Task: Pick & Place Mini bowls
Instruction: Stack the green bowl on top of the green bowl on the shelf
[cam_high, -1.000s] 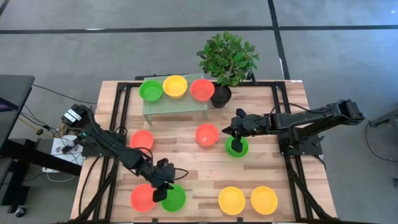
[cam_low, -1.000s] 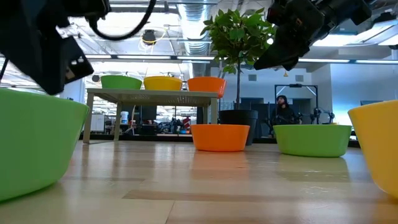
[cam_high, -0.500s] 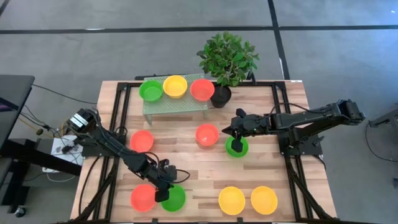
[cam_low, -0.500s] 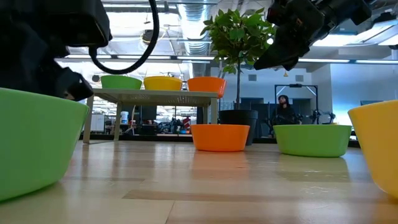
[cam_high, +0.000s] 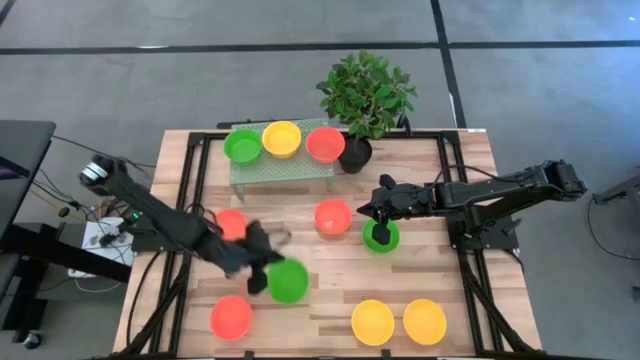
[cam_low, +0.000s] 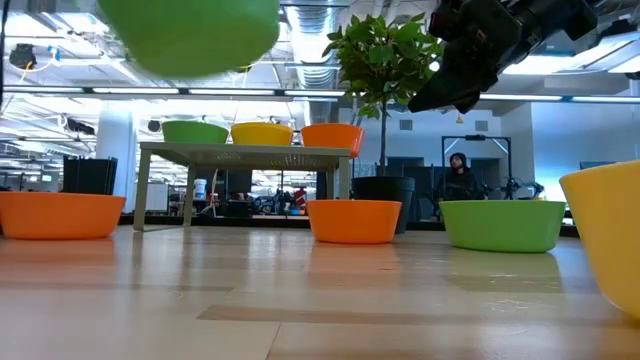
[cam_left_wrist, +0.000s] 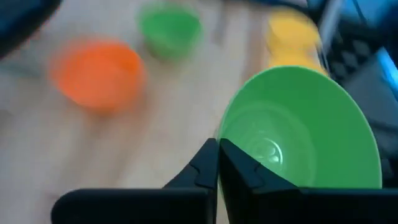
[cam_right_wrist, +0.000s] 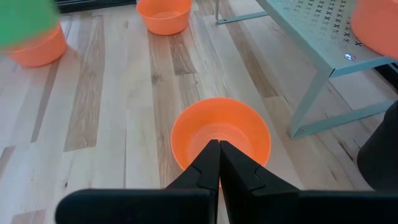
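Since the earlier frame the left arm has lifted and swung away from the near-left corner, taking the green bowl (cam_high: 288, 281) with it; the red-orange bowl (cam_high: 231, 318) that sat beside it stays on the table.

Left gripper (cam_high: 262, 270): fingers pinched shut on the rim of the green bowl, thin wall between them (left wrist view confirms, bowl (cam_left_wrist: 301, 130) tilted, mouth toward the camera). Bowl is off the table; the low view shows it (cam_low: 190, 35) high above the surface. It hangs just right of the gripper, over the near-middle of the table (cam_high: 320, 290).

Right gripper (cam_high: 378, 208): fingers closed on nothing, hovering near the middle of the table, between a red-orange bowl (cam_high: 333, 216) and a second green bowl (cam_high: 380, 236). Arm appears to be waiting.

Outward: small rack (cam_high: 285, 165) at the far edge carries green (cam_high: 242, 145), yellow (cam_high: 282, 138) and red-orange (cam_high: 325, 144) bowls in a row. Plant (cam_high: 365, 95) just right of it. Two yellow bowls (cam_high: 373, 321) on the near right.

Key relation, as a judgement: if the rack is the target, it lies straight away from the held bowl toward the far edge. The bowl is round, so no long axis; its tilt will need levelling before release.
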